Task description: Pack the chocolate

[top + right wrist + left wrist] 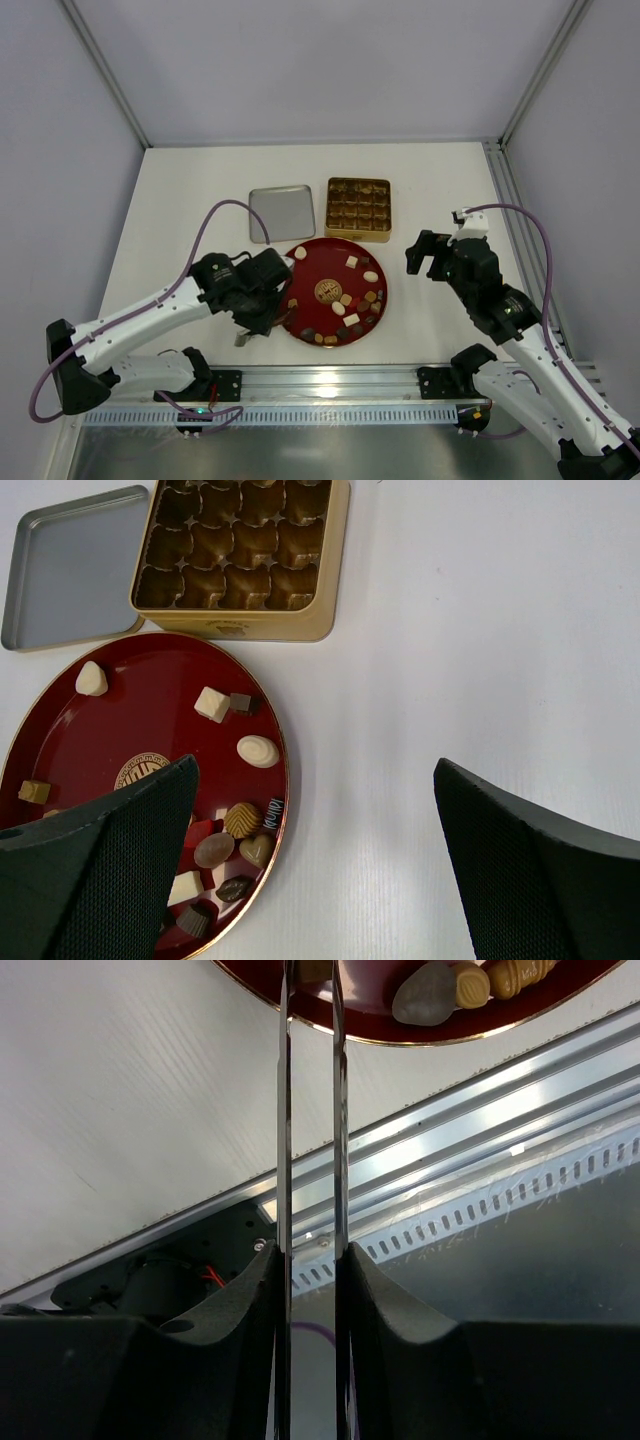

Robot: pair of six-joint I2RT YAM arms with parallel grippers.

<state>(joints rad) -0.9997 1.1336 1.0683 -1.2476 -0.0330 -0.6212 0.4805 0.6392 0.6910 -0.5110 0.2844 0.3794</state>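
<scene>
**Steel tongs meeting the rim of the red plate**

Metal tongs (285, 1140) are sitting clamped between the pads of the left gripper (312, 1260), which is squeezing the two thin blades from both sides. The blades are running out past the aluminium rail (450, 1130) and ending over the near rim of the red plate (360, 1000). A brown piece is showing between the blade tips at the very top of the left wrist view. It is cut off there, so I cannot tell whether it is being pinched.

The chocolate (352, 320) is lying scattered across the plate (325, 262), with most pieces gathered toward its near right side. From above, the left gripper (268, 305) is hanging at the plate's left edge, just beside the nearest candies.

The right gripper (315, 860) is hovering over bare table to the right of the plate with its jaws spread wide and nothing between them. The chocolate (258, 751) is lying to its left, apart from both fingers. Beyond the plate the gold tin (240, 628) is standing with its silver lid (70, 565) lying just beside it.
</scene>
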